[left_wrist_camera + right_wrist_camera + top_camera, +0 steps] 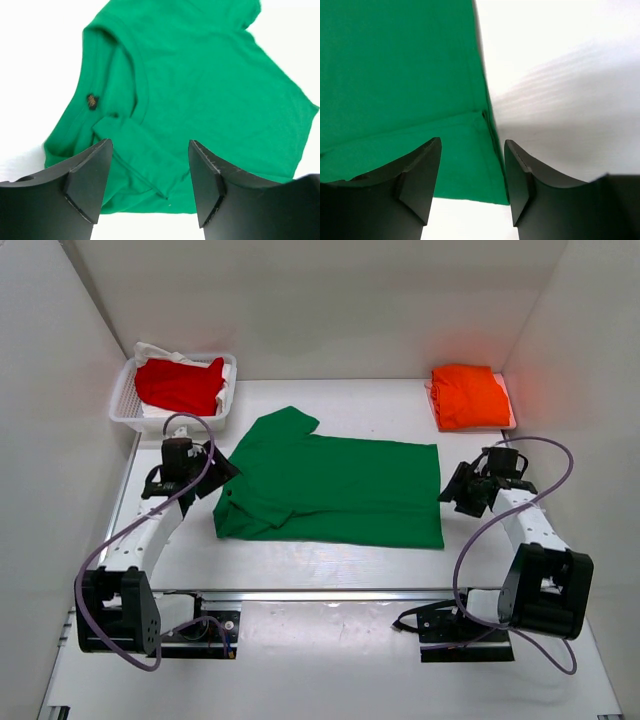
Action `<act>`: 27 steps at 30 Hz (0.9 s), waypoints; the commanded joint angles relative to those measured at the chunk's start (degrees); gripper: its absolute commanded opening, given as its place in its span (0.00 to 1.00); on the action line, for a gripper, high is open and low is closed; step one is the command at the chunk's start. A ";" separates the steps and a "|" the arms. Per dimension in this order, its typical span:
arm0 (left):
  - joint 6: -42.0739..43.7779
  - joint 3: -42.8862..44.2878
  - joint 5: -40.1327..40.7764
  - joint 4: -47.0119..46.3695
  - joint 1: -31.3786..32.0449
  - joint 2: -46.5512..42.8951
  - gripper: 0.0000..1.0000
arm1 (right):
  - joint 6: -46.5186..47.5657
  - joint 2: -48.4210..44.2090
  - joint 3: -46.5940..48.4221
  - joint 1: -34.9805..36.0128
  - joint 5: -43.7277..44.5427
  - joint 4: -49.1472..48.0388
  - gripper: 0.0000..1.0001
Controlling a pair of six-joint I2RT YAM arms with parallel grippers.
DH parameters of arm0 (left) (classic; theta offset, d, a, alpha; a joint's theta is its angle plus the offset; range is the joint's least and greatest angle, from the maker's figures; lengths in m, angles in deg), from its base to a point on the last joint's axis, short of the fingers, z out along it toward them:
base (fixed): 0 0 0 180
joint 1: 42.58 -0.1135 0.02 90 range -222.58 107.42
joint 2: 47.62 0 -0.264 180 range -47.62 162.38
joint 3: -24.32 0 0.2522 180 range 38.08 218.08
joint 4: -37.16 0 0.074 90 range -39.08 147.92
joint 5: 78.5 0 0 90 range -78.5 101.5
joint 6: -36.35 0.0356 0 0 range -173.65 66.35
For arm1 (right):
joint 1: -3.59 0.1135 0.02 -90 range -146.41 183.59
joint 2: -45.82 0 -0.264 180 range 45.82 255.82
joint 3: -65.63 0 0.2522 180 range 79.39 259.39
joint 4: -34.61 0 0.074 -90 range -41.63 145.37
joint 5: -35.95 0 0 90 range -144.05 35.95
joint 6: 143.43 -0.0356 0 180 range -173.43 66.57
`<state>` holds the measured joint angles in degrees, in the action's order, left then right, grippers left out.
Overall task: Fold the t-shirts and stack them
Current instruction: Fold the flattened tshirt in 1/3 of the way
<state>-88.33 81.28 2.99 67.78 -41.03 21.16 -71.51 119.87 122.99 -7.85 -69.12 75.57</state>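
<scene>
A bright green t-shirt [330, 490] lies spread across the middle of the table, its near sleeve folded inward and its collar toward the left. My left gripper [218, 472] is open and empty at the shirt's collar end; the left wrist view shows the collar and folded sleeve [145, 155] between its fingers. My right gripper [452, 490] is open and empty at the shirt's hem edge; the right wrist view shows the hem corner [470, 155]. An orange t-shirt [469, 396] lies folded at the back right. A red t-shirt [180, 385] lies crumpled in the basket.
A white mesh basket [125, 400] stands at the back left with white cloth under the red shirt. White walls enclose the table on three sides. Cables loop from both arms.
</scene>
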 commanded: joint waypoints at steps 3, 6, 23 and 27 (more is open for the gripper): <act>3.47 4.00 -0.18 6.32 3.46 -3.03 0.66 | -0.98 -4.87 1.15 5.27 1.54 -3.20 0.48; 4.35 0.67 -2.29 9.41 5.14 -0.67 0.64 | -3.35 -4.08 -1.22 10.63 0.40 -5.56 0.47; 8.48 -6.90 8.16 25.13 11.99 4.09 0.55 | -6.79 -2.06 -10.64 17.34 -2.24 -1.28 0.48; 7.87 -5.06 7.82 29.96 16.82 2.51 0.52 | -4.94 -1.18 -9.85 17.68 -3.56 5.39 0.49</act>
<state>-81.29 74.22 10.09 90.31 -26.39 25.57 -78.44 119.10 113.17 9.83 -71.61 74.32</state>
